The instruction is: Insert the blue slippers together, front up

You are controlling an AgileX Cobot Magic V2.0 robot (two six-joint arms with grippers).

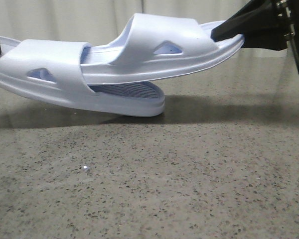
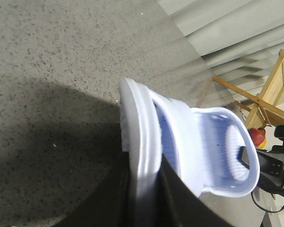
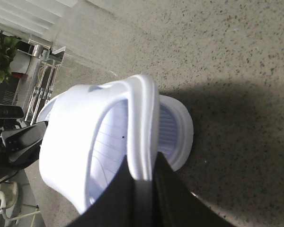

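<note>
Well, scene: two pale blue slippers held over a speckled grey table (image 1: 189, 189), with pleated pale curtains (image 1: 65, 20) behind.

Left slipper: the left slipper (image 1: 65, 74) is the lower one, sloping down toward the middle so that one end touches the table while the other end is lifted at the left edge of the front view. Its ribbed footbed shows under the other shoe.

Right slipper: the right slipper (image 1: 164, 47) lies higher and nearly level, clear of the table, one end pushed in under the left slipper's wide strap and the other end reaching out to the right.

Straps: each has a triangular cut-out in its side, facing the front camera.

Left gripper: the left gripper (image 2: 146, 189) has its dark fingers (image 2: 180, 198) pressed on either side of the left slipper's sole edge, jaws clamped on it; in the front view only a dark scrap shows at the left edge.

Right gripper: the right gripper (image 3: 144, 189) pinches the right slipper's sole rim the same way, jaws closed on it, and its black body comes in from the upper right of the front view.

Shadows: dark patches lie on the table beneath both shoes.

Background: a wooden rack (image 2: 270, 94) and a potted plant (image 3: 2, 59) stand off the table.
</note>
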